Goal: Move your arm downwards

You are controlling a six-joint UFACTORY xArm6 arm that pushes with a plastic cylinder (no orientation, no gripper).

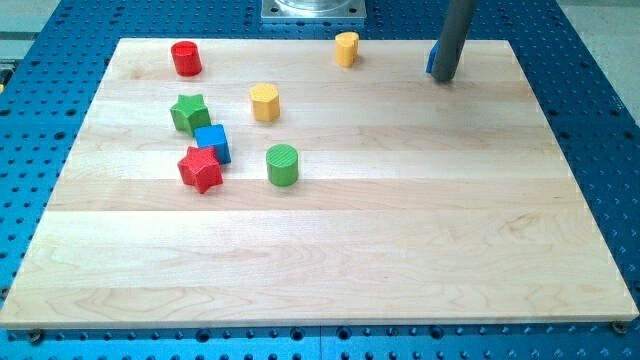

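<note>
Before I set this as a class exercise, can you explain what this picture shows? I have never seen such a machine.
This is one camera picture looking down at a slant on a wooden board fixed on a blue perforated table. The grey rod coming in from the view's top right is my arm's end; it has no grasping tool and holds nothing, it only pushes. My tip rests near the board's top edge, right against a blue block mostly hidden behind it. Far to its left lie a red cylinder, two yellow blocks, a green star, a blue cube, a red star and a green cylinder.
</note>
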